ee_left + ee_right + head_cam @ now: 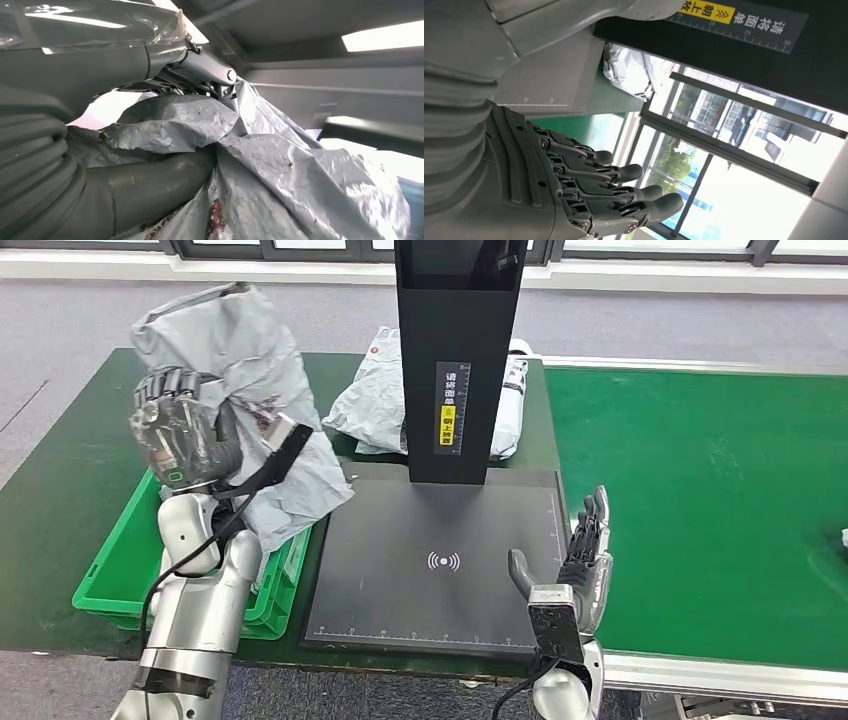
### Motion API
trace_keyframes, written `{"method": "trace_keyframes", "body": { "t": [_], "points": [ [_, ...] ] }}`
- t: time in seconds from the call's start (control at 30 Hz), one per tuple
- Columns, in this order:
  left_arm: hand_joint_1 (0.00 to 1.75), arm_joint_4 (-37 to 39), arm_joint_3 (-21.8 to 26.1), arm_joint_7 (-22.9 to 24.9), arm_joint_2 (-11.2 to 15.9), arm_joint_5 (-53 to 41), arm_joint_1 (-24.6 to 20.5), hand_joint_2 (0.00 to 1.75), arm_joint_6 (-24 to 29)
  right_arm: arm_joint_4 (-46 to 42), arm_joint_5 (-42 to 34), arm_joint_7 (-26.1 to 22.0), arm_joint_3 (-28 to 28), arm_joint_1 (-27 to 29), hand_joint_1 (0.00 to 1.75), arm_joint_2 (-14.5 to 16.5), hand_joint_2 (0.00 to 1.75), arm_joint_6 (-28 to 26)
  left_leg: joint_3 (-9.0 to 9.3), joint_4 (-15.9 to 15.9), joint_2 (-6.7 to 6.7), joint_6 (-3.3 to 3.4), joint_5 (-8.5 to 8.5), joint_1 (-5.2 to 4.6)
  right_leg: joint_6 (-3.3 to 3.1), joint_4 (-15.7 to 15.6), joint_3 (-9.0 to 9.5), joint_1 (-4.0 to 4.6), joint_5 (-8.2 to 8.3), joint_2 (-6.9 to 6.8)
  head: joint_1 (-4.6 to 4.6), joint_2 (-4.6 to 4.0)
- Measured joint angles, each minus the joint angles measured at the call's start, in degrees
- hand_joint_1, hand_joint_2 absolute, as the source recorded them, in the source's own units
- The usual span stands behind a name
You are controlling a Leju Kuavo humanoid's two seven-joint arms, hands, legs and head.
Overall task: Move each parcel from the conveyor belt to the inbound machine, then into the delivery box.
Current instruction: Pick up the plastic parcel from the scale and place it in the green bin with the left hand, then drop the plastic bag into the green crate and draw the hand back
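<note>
My left hand (pixel 180 430) grips a crumpled grey plastic parcel (pixel 250 390) and holds it up over the green delivery box (pixel 125 570), left of the inbound machine. In the left wrist view the thumb (pixel 150 187) presses into the parcel's grey wrap (pixel 280 170). The inbound machine has a flat black scan plate (pixel 440 560) and a black upright column (pixel 455 360). My right hand (pixel 580 560) stands open with fingers straight at the plate's right edge, holding nothing; its fingers (pixel 624 195) are spread.
A second grey-white parcel (pixel 375 400) lies behind the column on the dark green table (pixel 60 460). The bright green conveyor belt (pixel 700 490) runs off to the right. A pale object (pixel 843 537) sits at the belt's far right edge.
</note>
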Motion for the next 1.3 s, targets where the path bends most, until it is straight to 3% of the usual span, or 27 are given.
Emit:
{"method": "trace_keyframes", "body": {
  "t": [0.13,0.2,0.3,0.43,0.57,0.73,0.83,0.93,1.13,1.3],
  "points": [
    [1.75,4.56,1.72,8.94,3.81,-0.03,-0.44,1.75,0.00,-0.69,0.38,0.62,-0.63,0.37,0.00,0.05,1.75,0.29,0.00,0.00,-0.01,-0.02,0.02,0.03,-0.01,0.00,0.00,0.02,0.00,-0.01,0.00,0.00],
    [1.75,9.76,1.46,15.40,6.24,-0.04,-1.43,1.75,-0.02,-0.87,0.40,0.66,-0.74,0.61,0.00,0.05,1.75,0.32,0.01,0.00,0.02,-0.02,0.02,0.03,-0.02,0.01,-0.02,0.02,0.01,0.01,0.01,0.00],
    [1.75,18.39,1.02,19.74,9.05,-0.04,-3.25,1.75,-0.30,-1.04,0.50,0.72,-0.83,0.93,0.00,0.03,1.75,0.38,0.00,0.00,0.09,-0.02,0.02,0.03,-0.05,0.01,-0.04,0.02,0.04,0.07,0.00,0.01],
    [0.82,29.45,1.01,23.48,11.76,-0.04,-5.12,1.75,-2.63,-1.33,1.43,1.57,-0.90,1.50,0.00,0.01,1.75,1.06,0.00,0.00,0.12,-0.03,0.01,0.03,-0.05,0.01,-0.05,0.01,0.04,0.13,0.01,0.01],
    [0.00,36.15,1.06,25.02,13.12,-0.05,-5.54,1.75,-6.65,-1.38,2.61,2.47,-0.96,1.84,0.00,0.01,1.75,2.00,-0.01,0.00,0.12,-0.05,-0.01,0.03,-0.05,0.01,-0.08,0.01,0.04,0.15,0.00,-0.01],
    [0.00,39.65,1.51,23.79,13.67,-0.07,-6.77,1.75,-7.90,-1.67,3.56,2.90,-1.08,2.21,0.00,0.01,1.75,3.20,0.01,-0.01,0.14,-0.07,-0.03,0.03,-0.05,0.01,-0.07,0.01,0.03,0.15,0.01,0.01],
    [0.00,40.09,3.47,19.38,13.55,0.27,-7.07,1.75,-5.38,-2.14,4.54,3.41,-1.22,2.64,0.00,0.01,1.75,4.29,0.03,-0.02,0.20,-0.08,-0.03,0.03,-0.05,0.01,-0.08,0.01,0.04,0.18,0.01,0.01],
    [0.00,38.25,6.82,11.22,13.01,3.42,-6.66,1.75,-2.04,-2.49,5.38,3.66,-1.28,3.09,0.00,0.01,1.75,4.81,0.07,-0.02,0.31,-0.11,-0.05,0.03,-0.05,0.01,-0.09,0.01,0.04,0.29,0.01,0.01],
    [0.00,26.81,19.63,-20.33,7.84,25.81,-4.79,1.75,-0.05,-2.87,5.87,3.52,-1.38,3.86,0.00,0.03,1.75,4.85,0.06,-0.02,0.32,-0.10,-0.10,0.02,-0.05,0.01,-0.09,0.00,0.03,0.31,0.01,0.01],
    [0.00,20.83,29.22,-32.59,3.59,35.52,-4.19,1.75,-0.02,-2.78,5.46,3.09,-1.38,3.83,0.00,0.03,1.75,4.79,0.06,-0.02,0.29,-0.10,-0.10,0.02,-0.05,0.01,-0.07,0.01,0.03,0.31,-0.01,0.00]
  ]
}}
